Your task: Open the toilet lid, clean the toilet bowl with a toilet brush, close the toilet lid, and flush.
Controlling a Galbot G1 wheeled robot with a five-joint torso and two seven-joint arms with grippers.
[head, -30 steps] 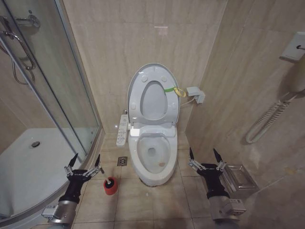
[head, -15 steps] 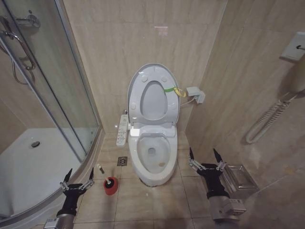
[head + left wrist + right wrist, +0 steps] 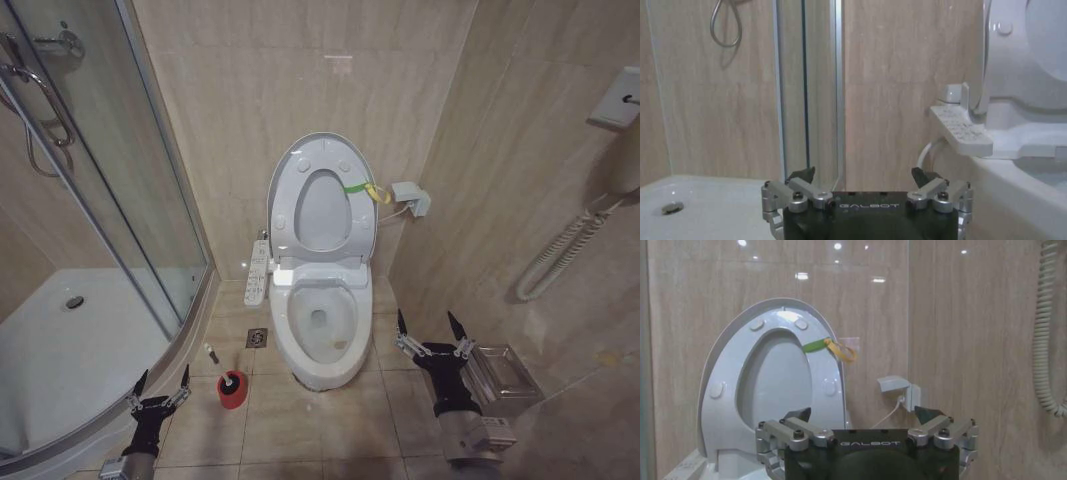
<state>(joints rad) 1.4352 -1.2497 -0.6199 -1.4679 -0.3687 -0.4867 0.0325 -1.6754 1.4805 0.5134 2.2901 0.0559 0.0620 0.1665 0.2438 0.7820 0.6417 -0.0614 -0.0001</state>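
Note:
The toilet lid [image 3: 322,150] stands raised against the back wall, its yellow-green band [image 3: 365,189] on the right edge; the ring seat is up with it. Below, the toilet bowl [image 3: 320,335] lies open, the button panel [image 3: 257,272] on its left side. The toilet brush [image 3: 211,353] stands in a red cup [image 3: 231,390] on the floor, left of the bowl. My left gripper [image 3: 163,376] is open and empty, low and left of the cup. My right gripper [image 3: 426,322] is open and empty, right of the bowl. The right wrist view faces the lid [image 3: 727,365]; the left wrist view shows the panel [image 3: 960,131].
A glass shower door [image 3: 120,200] and white shower tray [image 3: 60,340] close off the left. A floor drain [image 3: 256,337] lies by the bowl. A metal box [image 3: 500,372] is mounted on the wall at the right, and a coiled cord [image 3: 560,250] hangs on the right wall.
My left gripper has drawn back and down, away from the red cup, uncovering the brush handle. The right arm has not moved.

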